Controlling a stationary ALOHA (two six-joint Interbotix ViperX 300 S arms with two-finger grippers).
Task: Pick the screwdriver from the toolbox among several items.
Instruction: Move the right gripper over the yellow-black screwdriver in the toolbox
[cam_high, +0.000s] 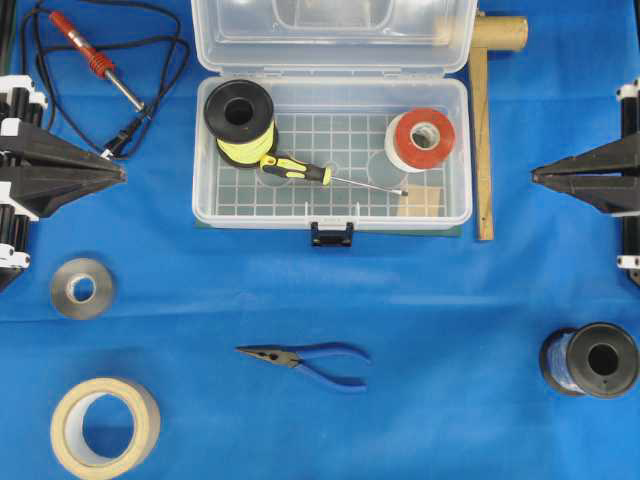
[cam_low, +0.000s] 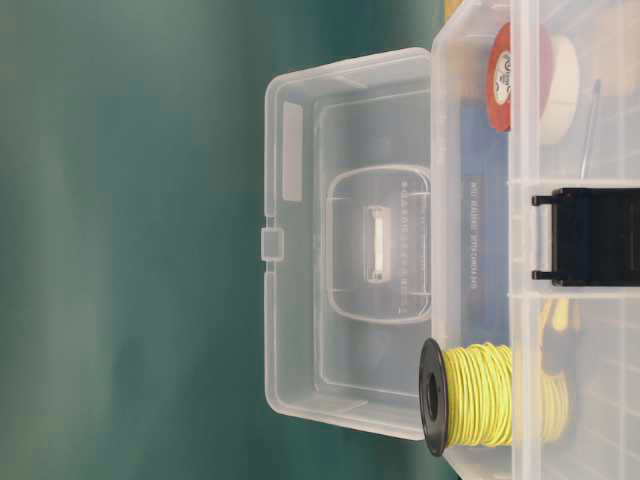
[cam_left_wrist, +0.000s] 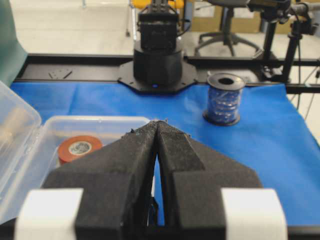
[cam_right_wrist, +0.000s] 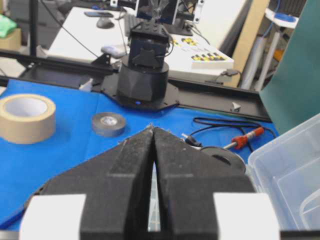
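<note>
Clenched and empty, the left gripper (cam_high: 122, 172) and right gripper (cam_high: 535, 177) sit at opposite table edges, tips pointing inward. Between them, well apart from both, the screwdriver (cam_high: 300, 171) lies on the toolbox (cam_high: 330, 215) floor, handle against the yellow wire spool (cam_high: 240, 122).

A blue cloth (cam_high: 450, 300) is spread over the work surface. Behind it, a plain dark green backdrop (cam_low: 130, 240) is hung. Beyond the table edge, a pale floor (cam_left_wrist: 75, 30) and a swivel office chair (cam_left_wrist: 225, 25) on castors are seen. On the opposite side, a white desk (cam_right_wrist: 90, 35) and a leaning wooden board (cam_right_wrist: 252, 35) are seen. Even indoor light is cast throughout.
</note>
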